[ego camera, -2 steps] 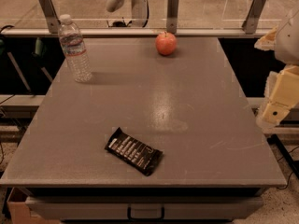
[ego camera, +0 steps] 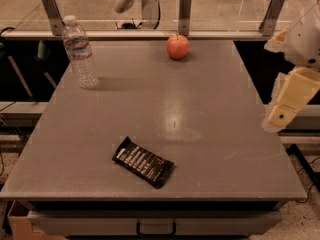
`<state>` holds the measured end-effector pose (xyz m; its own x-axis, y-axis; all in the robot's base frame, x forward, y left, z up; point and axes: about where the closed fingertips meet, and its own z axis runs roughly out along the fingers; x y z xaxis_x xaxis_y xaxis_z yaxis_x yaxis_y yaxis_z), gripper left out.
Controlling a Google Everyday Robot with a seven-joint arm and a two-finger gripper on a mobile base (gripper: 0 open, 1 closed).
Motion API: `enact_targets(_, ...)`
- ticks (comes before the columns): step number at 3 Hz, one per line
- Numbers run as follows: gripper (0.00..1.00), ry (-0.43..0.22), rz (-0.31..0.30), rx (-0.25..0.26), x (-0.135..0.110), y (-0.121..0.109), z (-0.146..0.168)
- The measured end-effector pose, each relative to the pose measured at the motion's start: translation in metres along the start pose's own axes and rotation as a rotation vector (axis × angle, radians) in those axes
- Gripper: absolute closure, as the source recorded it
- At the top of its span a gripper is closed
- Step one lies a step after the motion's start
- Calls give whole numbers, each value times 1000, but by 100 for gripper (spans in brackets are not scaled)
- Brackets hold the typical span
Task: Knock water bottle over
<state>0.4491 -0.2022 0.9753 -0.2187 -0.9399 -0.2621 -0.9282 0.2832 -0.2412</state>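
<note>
The water bottle (ego camera: 80,53) stands upright near the far left corner of the grey table (ego camera: 165,119). It is clear and ribbed, with a white cap and a label band around its middle. My gripper (ego camera: 280,115) hangs at the right edge of the view, just off the table's right side and far from the bottle. It holds nothing that I can see.
A red apple (ego camera: 177,46) sits near the far edge, right of centre. A dark snack bar wrapper (ego camera: 143,162) lies near the front, left of centre. A metal rail with posts (ego camera: 185,11) runs behind the table.
The arm at the right edge has shifted slightly. The bottle, apple and wrapper have not moved.
</note>
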Motion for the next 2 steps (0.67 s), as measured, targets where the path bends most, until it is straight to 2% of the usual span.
enact_targets(1, 0, -122, -16, -12, -66, -14, 24)
enact_targets(2, 0, -259, -57, -14, -156, -26, 41)
